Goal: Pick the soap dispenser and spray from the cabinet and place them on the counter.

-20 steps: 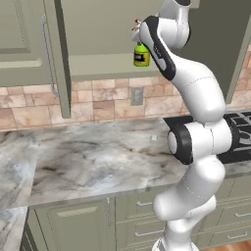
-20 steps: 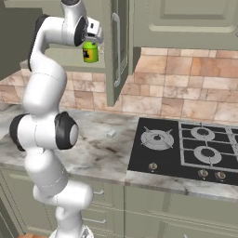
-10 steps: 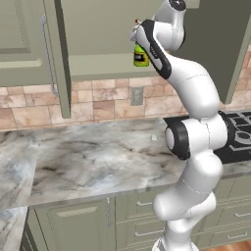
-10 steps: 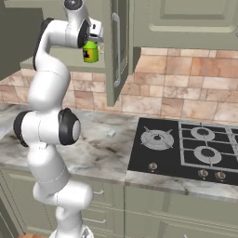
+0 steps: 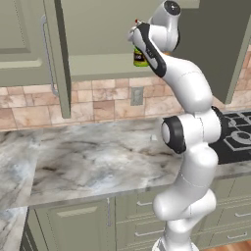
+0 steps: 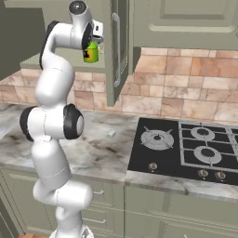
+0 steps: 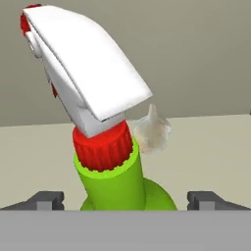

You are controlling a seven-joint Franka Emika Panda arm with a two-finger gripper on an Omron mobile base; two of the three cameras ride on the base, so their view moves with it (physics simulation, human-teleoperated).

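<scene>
The spray (image 7: 117, 181) is a green bottle with a red collar and a white trigger head. It stands upright on the shelf of the open olive cabinet (image 5: 93, 59). My gripper (image 7: 127, 200) is open, one fingertip on each side of the bottle's neck, and neither touches it. From the base the spray (image 5: 139, 58) (image 6: 90, 53) shows just under my raised hand (image 5: 147, 37). A pale whitish shape (image 7: 152, 130) sits behind the spray; I cannot tell what it is. The soap dispenser is hidden. The marble counter (image 5: 88, 157) (image 6: 100, 139) lies below.
Two cabinet doors hang open beside my arm, one with a bar handle (image 5: 48, 54) and a darker one (image 5: 220, 49). A black stovetop (image 6: 186, 148) sits to the right on the counter. A small pale object (image 6: 111, 133) lies near the tiled wall.
My hand has moved further into the cabinet and closed in on the spray. The jaws have stayed open and the bottle has not moved.
</scene>
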